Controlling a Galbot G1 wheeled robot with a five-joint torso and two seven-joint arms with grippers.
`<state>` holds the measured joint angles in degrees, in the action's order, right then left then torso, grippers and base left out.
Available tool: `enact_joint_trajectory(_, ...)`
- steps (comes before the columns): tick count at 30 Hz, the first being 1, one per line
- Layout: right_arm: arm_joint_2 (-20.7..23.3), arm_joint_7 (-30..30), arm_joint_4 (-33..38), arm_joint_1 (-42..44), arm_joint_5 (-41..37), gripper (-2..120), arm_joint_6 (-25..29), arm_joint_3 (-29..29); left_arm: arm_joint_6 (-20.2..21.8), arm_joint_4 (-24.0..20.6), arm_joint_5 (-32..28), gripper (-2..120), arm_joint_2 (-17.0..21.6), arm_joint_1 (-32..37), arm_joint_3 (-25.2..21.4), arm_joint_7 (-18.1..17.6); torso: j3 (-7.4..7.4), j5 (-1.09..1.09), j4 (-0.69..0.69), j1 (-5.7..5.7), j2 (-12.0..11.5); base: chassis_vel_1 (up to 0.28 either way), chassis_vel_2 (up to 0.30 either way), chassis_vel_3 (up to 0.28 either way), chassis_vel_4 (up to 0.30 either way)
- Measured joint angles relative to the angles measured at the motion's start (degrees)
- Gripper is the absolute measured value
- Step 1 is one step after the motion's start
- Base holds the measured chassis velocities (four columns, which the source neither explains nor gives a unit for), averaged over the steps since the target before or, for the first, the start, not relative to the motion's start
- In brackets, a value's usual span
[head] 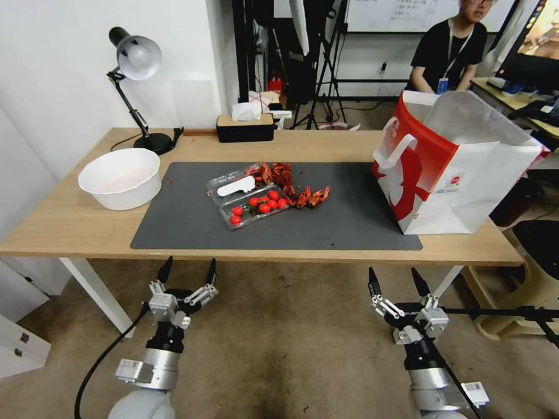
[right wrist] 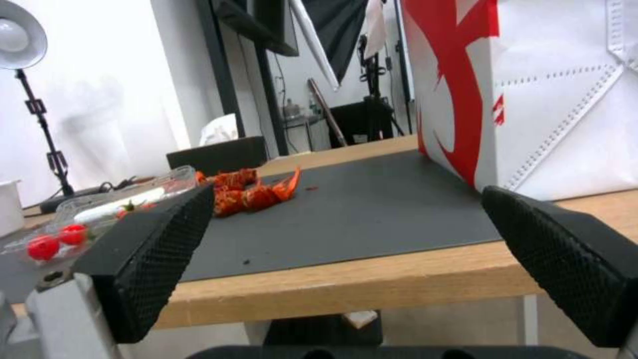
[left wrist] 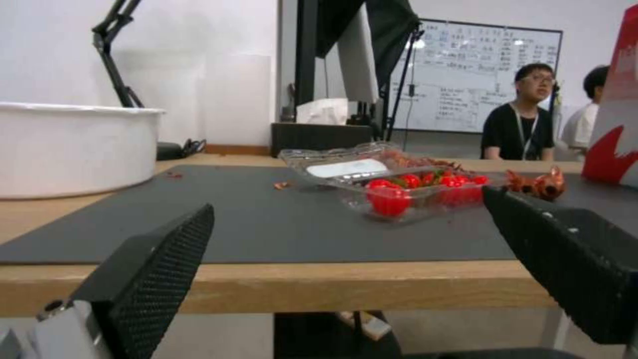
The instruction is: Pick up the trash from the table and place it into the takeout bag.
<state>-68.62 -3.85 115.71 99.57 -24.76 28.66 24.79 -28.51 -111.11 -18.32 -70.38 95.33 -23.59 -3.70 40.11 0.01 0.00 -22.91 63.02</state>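
Both arms are raised before the near edge of the table [head: 70, 224], wrists roughly level and fingertips pointing forward, just above the tabletop level. The left gripper [head: 187, 270] is held in front of the table's left half, jaws spread and empty. The right gripper [head: 395, 281] is held in front of the right half, jaws likewise spread and empty. On the dark grey mat [head: 349, 221] lie red crayfish shells [head: 303, 195] beside a clear tray of tomatoes [head: 256, 206]. The takeout bag [head: 466, 186] stands upright and open-mouthed at the mat's right end. A white bowl [head: 120, 177] rests on the bare wood at left.
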Motion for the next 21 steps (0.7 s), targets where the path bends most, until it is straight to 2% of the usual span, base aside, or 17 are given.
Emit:
enact_joint_trajectory(7, 0.0, 0.0, -0.3, -0.5, -0.4, 100, -0.3, -0.3, -0.7, 0.7, 0.9, 100, -0.6, -0.1, -0.3, -1.2, 0.00, -0.01, 0.00, -0.01, 0.0, 0.000, 0.000, 0.000, 0.000)
enact_joint_trajectory(21, 0.0, 0.0, -0.4, -0.5, -0.4, 100, -0.3, -0.4, -0.7, 0.7, 0.9, 100, -0.6, -0.2, -0.3, -1.4, 0.00, -0.01, 0.00, -0.01, 0.0, 0.000, 0.000, 0.000, 0.000)
